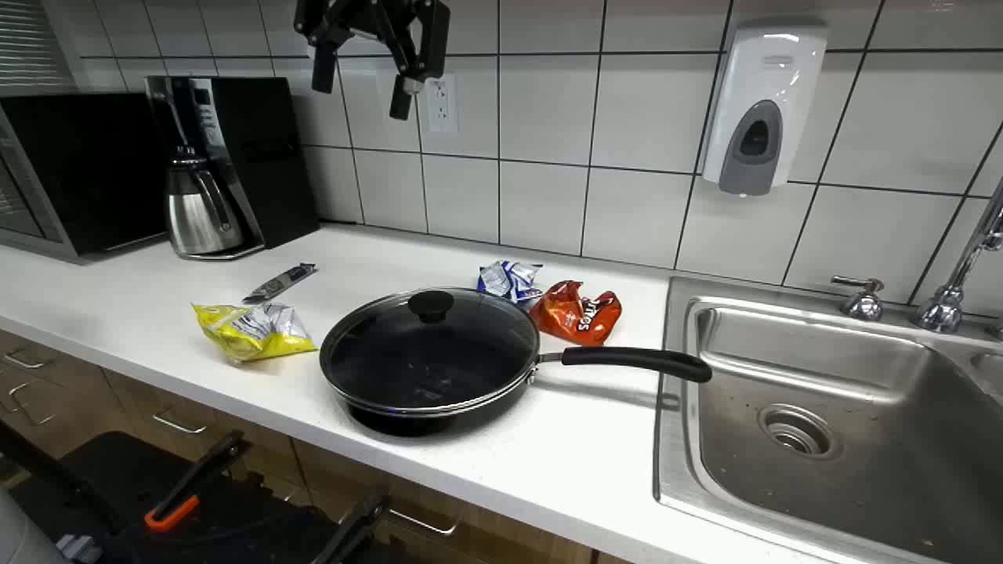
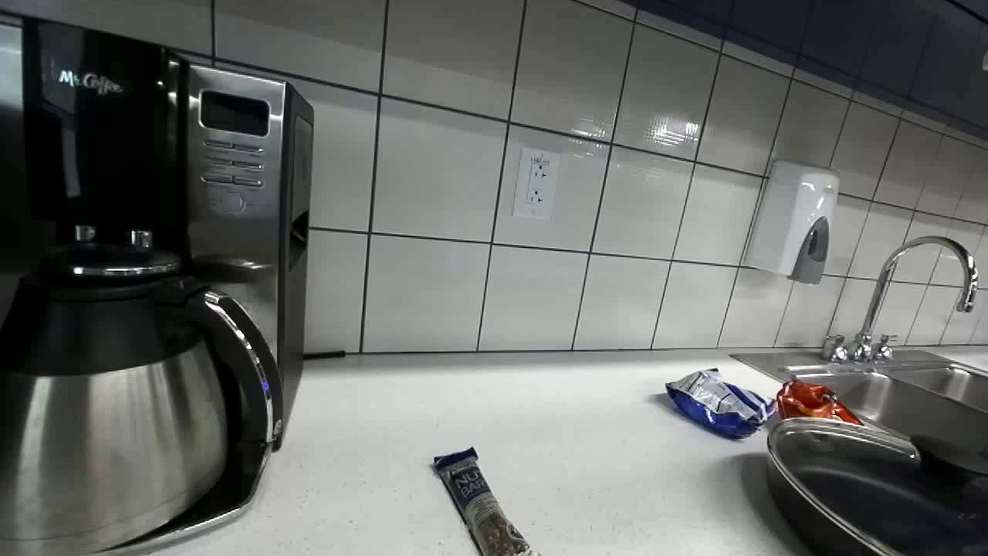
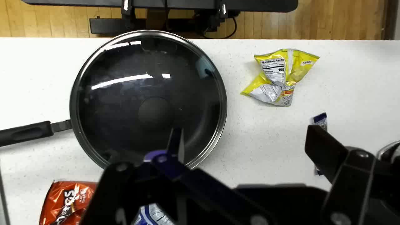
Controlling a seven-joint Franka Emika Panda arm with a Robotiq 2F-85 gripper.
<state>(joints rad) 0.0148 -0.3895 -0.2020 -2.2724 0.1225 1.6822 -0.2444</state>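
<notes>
— Gripper (image 1: 361, 97) hangs above the counter (image 1: 595, 470), jaws spread wide, nothing between them, no contact. Nearest item?

— Cannot be ranked surely; wrist view sets one jaw across the lidded pan (image 1: 429, 364), the other across the nut bar (image 2: 486, 506). Pan rests on the counter beside the sink (image 1: 674, 470).

— Possible faults?

— Judged: an off-centre descent could catch the lid knob (image 1: 431, 304) and skew the lid (image 3: 125, 100). Bumping the handle (image 1: 636, 361), which overhangs the sink's edge, could swing the pan round.

— Obstacles?

— Red chip bag (image 1: 572, 317) and blue bag (image 2: 716, 411) crowd the side toward the tiled wall (image 1: 541, 204). Yellow chip bag (image 3: 279, 79) lies just beside, opposite the handle. Coffee maker (image 1: 270, 157) stands farther off, past the nut bar.
</notes>
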